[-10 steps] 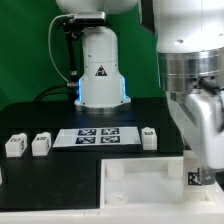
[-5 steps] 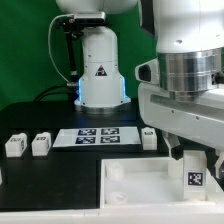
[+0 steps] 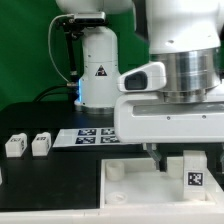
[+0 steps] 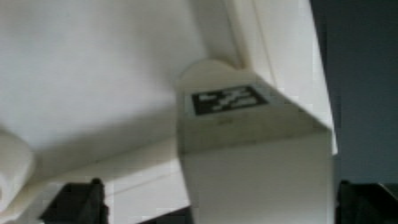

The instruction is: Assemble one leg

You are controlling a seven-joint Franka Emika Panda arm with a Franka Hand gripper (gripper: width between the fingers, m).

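A white leg [image 3: 193, 172] with a black-and-white tag stands upright at the near right corner of the large white square panel [image 3: 130, 185]. My gripper [image 3: 183, 160] hangs over it with its jaws on either side. One dark finger [image 3: 155, 157] stands apart from the leg. In the wrist view the leg [image 4: 249, 150] stands between the fingers of the gripper [image 4: 222, 205]. There is a gap between the leg and one finger [image 4: 80, 200], and the other finger [image 4: 368, 200] is close beside it. Two more legs [image 3: 14, 145] [image 3: 40, 144] lie at the exterior view's left.
The marker board [image 3: 88, 137] lies behind the panel. The arm's white base [image 3: 100, 70] stands at the back. The wide hand body [image 3: 170, 100] hides the table's right part.
The hand has turned about the leg, and its body now spreads farther to the exterior view's left. The leg and its tag have stayed in place.
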